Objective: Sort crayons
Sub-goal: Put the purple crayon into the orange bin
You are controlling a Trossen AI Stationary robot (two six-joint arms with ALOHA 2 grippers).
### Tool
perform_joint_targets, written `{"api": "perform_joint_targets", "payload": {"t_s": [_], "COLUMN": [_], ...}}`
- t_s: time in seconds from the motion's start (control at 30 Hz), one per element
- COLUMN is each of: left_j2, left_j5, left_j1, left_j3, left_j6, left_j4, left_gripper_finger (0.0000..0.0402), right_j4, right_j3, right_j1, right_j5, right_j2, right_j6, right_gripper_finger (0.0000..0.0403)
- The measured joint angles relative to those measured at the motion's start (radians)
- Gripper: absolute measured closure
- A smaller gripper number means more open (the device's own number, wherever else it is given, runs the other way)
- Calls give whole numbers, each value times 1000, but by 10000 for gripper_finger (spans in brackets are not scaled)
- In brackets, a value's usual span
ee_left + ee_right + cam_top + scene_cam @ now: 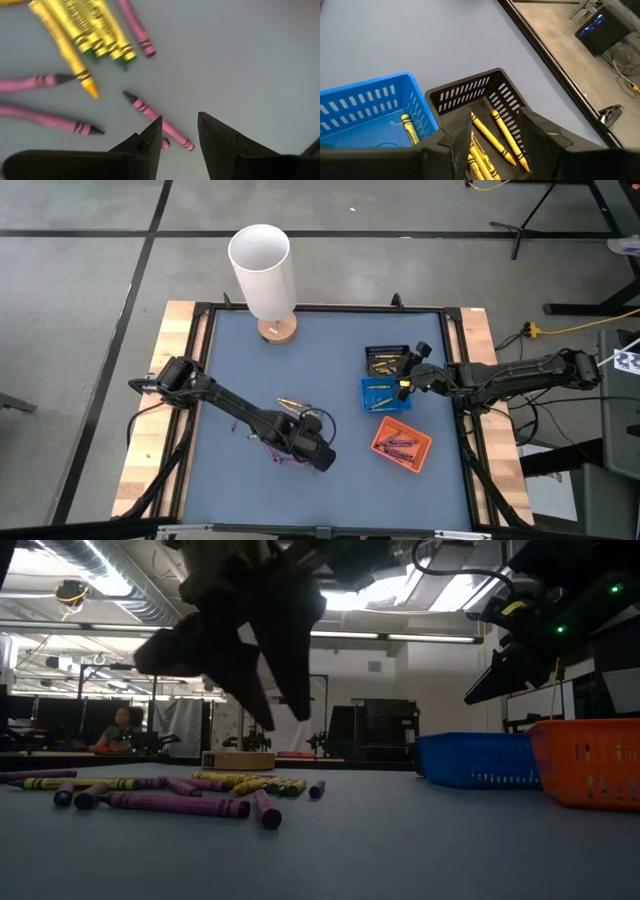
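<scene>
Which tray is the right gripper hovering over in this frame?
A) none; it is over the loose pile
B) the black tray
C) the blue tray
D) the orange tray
B: the right wrist view looks down past the right gripper into the black tray, which holds yellow crayons, with the blue tray beside it; the high view also puts that gripper at the black tray.
</scene>
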Motion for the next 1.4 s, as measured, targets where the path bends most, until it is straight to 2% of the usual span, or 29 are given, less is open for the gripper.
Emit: {"api": "perform_joint_targets", "payload": {"t_s": [0.33, 0.57, 1.4], "left_j2": [4, 4, 122], "left_j5": [22, 23, 41], "left_j1": [0, 0, 1], "left_j3": [0, 0, 3], "left_j6": [-189, -262, -290], "left_j4": [-30, -29, -5], "left_gripper_finger": [292, 292, 292], "right_j4": [1, 1, 6], "right_j3": [0, 0, 0], "right_j1": [0, 0, 0], "right_j5": [-103, -111, -111], "right_j2": [0, 0, 0], "right_j6": [3, 3, 1], "right_gripper_finger": [241, 241, 241]}}
